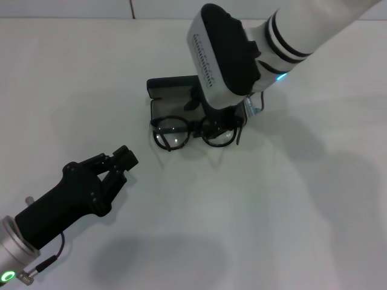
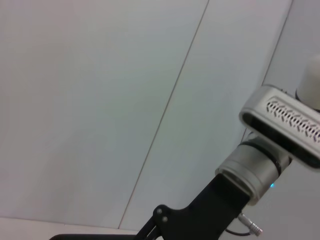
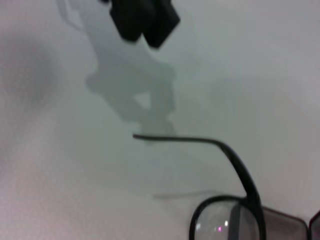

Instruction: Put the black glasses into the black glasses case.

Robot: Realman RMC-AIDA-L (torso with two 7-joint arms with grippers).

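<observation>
Head view: plain white matte tabletop [image 1: 272,217], smooth and evenly lit, with a thin seam line near its far edge and soft grey shadows under both arms.

Left side — the left gripper [image 1: 124,164], black with short blocky fingers, sits well above the table at the near left; its fingers are slightly parted and hold nothing. It is well apart from the work. White surface lies bare between it and the task things.

Centre — the black rectangular hard-shell glasses case [image 1: 175,96] lies open on the table, its dark tray facing up and its lid raised at the far side. The black-framed glasses with round clear lenses [image 1: 192,133] rest at the case's near edge, lenses toward the robot; one temple runs down the right side of the frame. Whether the frame sits fully inside the tray cannot be told.

Right of centre — the right arm comes in from the upper right, and its grey-and-black wrist housing stands directly above the case. The right gripper's fingers are hidden under it; their state cannot be told.

Right wrist view: one lens and a curved temple of the glasses [image 3: 235,160] against white table [image 3: 60,175].

Right side: bare tabletop with shadow only.
</observation>
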